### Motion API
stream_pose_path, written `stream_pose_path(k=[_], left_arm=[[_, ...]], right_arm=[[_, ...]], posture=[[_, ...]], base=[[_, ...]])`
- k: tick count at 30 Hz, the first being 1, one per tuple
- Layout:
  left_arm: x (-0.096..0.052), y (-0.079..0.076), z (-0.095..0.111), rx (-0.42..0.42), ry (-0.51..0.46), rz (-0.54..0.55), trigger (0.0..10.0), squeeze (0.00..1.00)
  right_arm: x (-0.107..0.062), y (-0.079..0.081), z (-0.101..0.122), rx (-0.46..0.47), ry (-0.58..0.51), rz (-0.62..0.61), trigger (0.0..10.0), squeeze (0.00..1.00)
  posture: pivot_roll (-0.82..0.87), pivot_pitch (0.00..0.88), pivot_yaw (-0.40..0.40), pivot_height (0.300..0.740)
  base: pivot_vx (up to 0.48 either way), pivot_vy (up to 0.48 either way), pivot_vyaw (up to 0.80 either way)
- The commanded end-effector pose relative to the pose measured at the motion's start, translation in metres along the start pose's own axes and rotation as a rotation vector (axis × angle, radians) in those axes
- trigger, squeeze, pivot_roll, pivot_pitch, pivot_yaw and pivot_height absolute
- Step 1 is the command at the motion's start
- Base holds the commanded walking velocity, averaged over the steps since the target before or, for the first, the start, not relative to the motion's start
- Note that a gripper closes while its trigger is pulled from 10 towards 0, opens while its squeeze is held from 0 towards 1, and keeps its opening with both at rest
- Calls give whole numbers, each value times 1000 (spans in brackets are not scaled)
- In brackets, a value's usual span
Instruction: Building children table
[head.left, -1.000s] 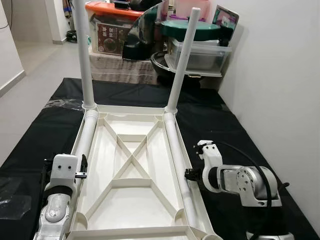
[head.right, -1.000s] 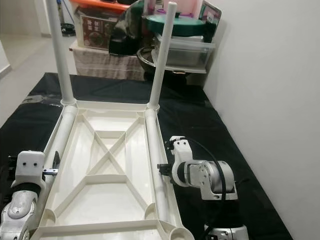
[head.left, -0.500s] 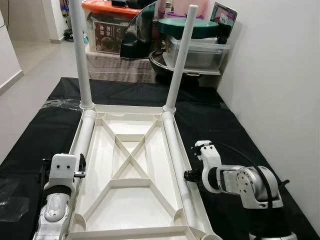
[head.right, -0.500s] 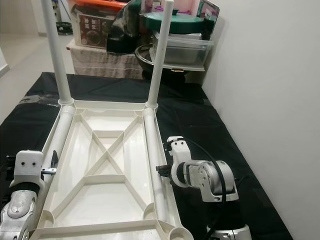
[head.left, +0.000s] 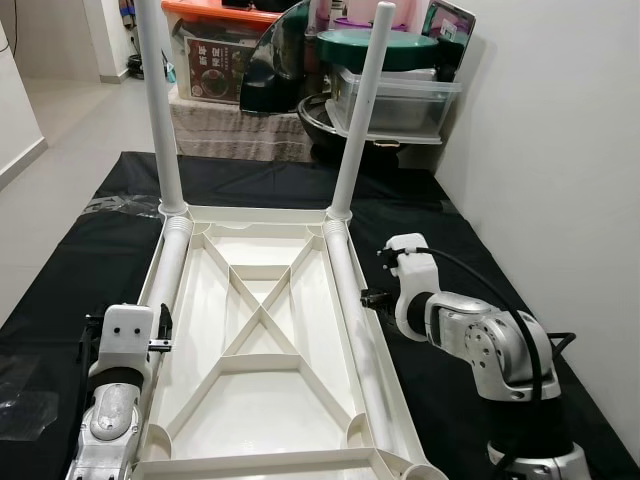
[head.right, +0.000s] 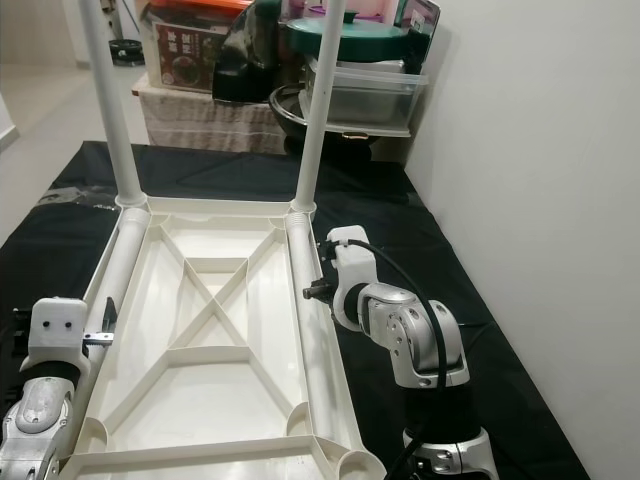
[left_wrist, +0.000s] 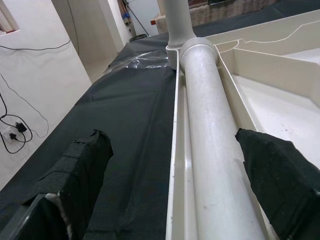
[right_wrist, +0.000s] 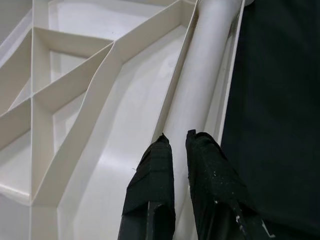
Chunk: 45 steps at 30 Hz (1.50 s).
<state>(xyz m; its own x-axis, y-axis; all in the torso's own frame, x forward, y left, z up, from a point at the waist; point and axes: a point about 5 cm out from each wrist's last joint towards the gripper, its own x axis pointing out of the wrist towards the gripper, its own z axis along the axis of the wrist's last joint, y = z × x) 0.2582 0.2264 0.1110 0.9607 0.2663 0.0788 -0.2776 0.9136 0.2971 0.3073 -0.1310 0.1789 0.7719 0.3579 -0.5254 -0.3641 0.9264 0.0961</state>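
The white plastic ribbed tabletop (head.left: 262, 340) lies upside down on the black cloth-covered work surface (head.left: 70, 270), and the build looks about half done: two white tubular legs stand upright in the far corner sockets, one on the left (head.left: 158, 105) and one on the right (head.left: 358, 110), while two more white tubular legs lie flat along the long edges, the left one (head.left: 170, 275) and the right one (head.left: 355, 330), not yet raised into the near corners. The left gripper (left_wrist: 175, 180) straddles the lying left leg with its jaws wide apart, not closed on it. The right gripper (right_wrist: 176, 175) hovers with its nearly closed fingers by the lying right leg, holding nothing. Both near legs are left to fit.
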Motion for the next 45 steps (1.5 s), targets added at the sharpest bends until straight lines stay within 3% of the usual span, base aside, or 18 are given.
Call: stream_pose_path(k=[1,4,11,18,28,32,41,45], left_arm=[[-6,-6,-15,18,71,-31,10000,0],[-6,-6,-15,19,71,-32,10000,0],[-6,-7,-16,19,73,-34,10000,0],[-6,-7,-17,19,73,-38,10000,0],[-7,-7,-17,23,73,-36,10000,0],[-6,-7,-17,23,70,-35,10000,0],[-5,-7,-17,23,70,-34,10000,0],[-5,-7,-16,23,68,-32,10000,0]], right_arm=[[1,-1,-19,-4,107,9,10000,0],[2,-9,-39,11,206,-10,10000,0],[1,-14,-50,17,250,-21,10000,0],[-2,-10,-63,9,313,16,10000,0],[-3,6,-58,-36,282,120,10000,0],[-3,5,-77,-67,343,142,10000,0],[-6,10,-86,-123,371,204,10000,0],[-2,-6,-99,-88,428,117,10000,0]], posture=[[-17,0,-142,740],[-18,0,-143,740],[-18,0,-143,740],[-23,0,-139,740],[-22,0,-140,740],[-21,0,-141,740],[-21,0,-140,740],[-14,0,-146,740]], base=[[0,0,0],[0,0,0],[0,0,0],[0,0,0],[0,0,0],[0,0,0],[0,0,0],[0,0,0]])
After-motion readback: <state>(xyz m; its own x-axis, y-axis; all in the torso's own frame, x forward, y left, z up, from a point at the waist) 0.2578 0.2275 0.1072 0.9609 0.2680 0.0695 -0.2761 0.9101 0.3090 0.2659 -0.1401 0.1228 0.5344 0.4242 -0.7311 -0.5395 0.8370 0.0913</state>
